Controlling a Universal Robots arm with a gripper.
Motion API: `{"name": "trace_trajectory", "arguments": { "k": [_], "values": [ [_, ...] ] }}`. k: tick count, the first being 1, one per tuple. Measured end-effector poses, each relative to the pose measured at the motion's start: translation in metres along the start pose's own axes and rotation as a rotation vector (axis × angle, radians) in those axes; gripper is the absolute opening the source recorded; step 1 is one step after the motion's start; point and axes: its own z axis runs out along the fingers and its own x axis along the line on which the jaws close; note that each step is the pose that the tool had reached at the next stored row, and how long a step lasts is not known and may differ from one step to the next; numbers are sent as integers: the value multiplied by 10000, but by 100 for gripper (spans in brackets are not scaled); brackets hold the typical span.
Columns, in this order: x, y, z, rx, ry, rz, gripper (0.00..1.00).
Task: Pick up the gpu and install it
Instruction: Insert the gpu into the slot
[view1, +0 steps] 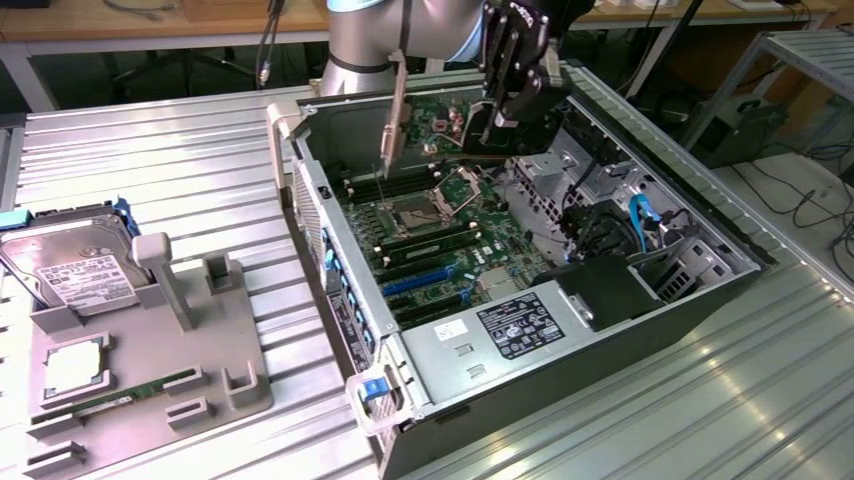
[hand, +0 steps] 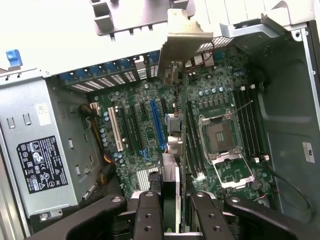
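The exterior view looks down at a slant from high above the bench (view1: 160, 150), far enough back to take in the whole open computer case (view1: 300, 200). The wrist view sits close, facing down past the fingers (hand: 148, 215) into that case. Both share the motherboard (view1: 441, 250) (hand: 145, 125), its processor socket (view1: 411, 215) (hand: 220, 135) and the labelled power supply (view1: 521, 325) (hand: 42, 162).

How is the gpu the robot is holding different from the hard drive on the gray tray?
The gpu is thin and held on edge in the gripper above the open computer case; the hard drive is boxy and rests outside it on the gray tray. The gpu has a long metal bracket at one end; the hard drive shows a white label. Both are computer parts not yet fitted.
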Motion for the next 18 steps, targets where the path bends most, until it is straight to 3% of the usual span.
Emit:
{"name": "trace_trajectory", "arguments": {
  "k": [11,18],
  "values": [
    [3,-1,1,-11,34,-995,27],
    [5,0,4,-14,62,-1982,27]
  ]
}}
